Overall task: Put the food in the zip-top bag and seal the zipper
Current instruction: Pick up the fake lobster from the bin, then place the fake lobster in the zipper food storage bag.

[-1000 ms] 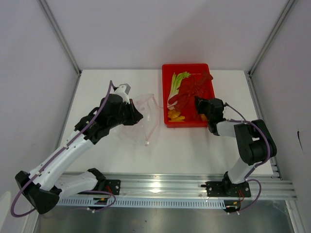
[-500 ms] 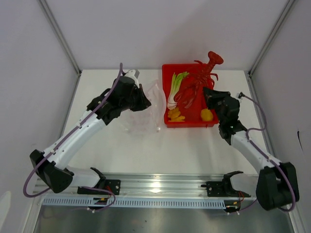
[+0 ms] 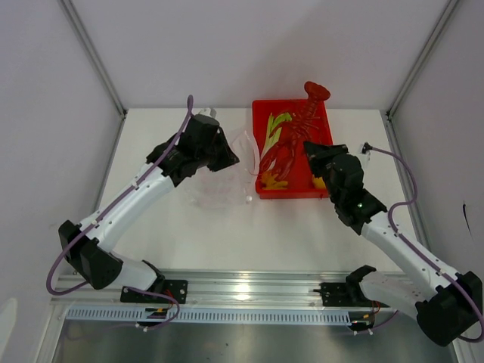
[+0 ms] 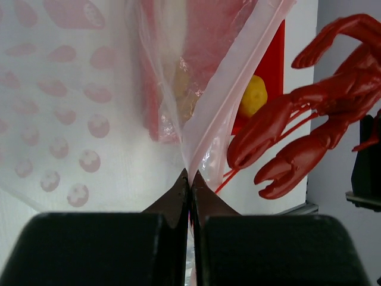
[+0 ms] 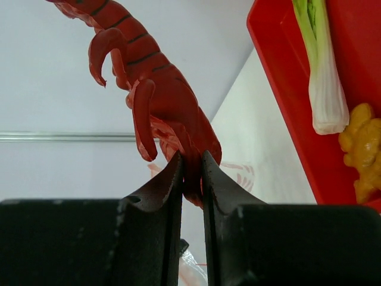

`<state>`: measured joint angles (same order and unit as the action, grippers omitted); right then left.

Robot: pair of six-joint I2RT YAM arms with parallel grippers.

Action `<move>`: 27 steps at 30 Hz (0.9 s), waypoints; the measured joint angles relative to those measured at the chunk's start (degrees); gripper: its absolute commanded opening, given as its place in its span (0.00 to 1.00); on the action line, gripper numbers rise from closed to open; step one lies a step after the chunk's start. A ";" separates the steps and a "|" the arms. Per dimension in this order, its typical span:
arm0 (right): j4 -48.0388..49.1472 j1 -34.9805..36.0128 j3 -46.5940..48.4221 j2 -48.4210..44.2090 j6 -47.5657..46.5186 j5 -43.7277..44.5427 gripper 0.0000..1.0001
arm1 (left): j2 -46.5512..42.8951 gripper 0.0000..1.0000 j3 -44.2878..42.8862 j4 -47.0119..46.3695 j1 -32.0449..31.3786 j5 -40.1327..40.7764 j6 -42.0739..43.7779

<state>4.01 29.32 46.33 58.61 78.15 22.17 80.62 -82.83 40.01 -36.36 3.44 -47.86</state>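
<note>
Top external: left hand (image 3: pixel 227 156) fully shut, pinching the edge of the zip-top bag (image 3: pixel 221 187). Bag is lifted at the hand and sags down to the worktop (image 3: pixel 302 227) below and near side of it. Left wrist view: fingertips meet on the plastic right where the zipper (image 4: pixel 229 110) strip comes in. Bag mouth gapes beyond the fingertips, dotted panel spreads to the left of them.

Right hand (image 3: pixel 310 151) closed to a narrow gap on the lobster (image 3: pixel 301 125), fingers pinching its body. Lobster is up off the red tray (image 3: pixel 291 190). Tail runs up and away from the hand past the tray's far edge. Claws hang toward the left hand, just right of the bag mouth.

Leek stalk (image 3: pixel 274 128) lies in the tray, left of the right hand and beyond it. Yellow-orange pieces (image 3: pixel 272 180) sit at the tray's near-left corner, between the two hands. One more yellow piece (image 3: pixel 320 182) is in the tray just under the right hand. None of the food is in the bag; mouth is unsealed.
</note>
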 measured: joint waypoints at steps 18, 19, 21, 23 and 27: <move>-4.35 5.55 10.54 -2.16 -10.27 13.55 0.00 | 1.51 0.00 0.59 -0.04 -0.26 3.50 -2.27; -4.17 5.84 10.99 -1.73 -10.86 14.01 0.00 | 1.66 0.00 0.59 -0.02 -0.26 3.50 -2.27; -4.11 6.34 11.89 -0.72 -11.93 14.86 0.00 | 1.99 0.00 0.59 -0.02 -0.26 3.52 -2.27; -4.11 6.60 12.74 0.17 -12.87 15.39 0.00 | 2.10 0.00 0.59 0.00 -0.26 3.52 -2.29; -3.85 7.23 14.67 1.99 -14.32 16.87 0.00 | 2.08 0.01 0.59 0.00 -0.26 3.50 -2.69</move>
<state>0.16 36.56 60.99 60.60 63.83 39.05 82.70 -82.24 40.01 -36.62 6.94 -50.54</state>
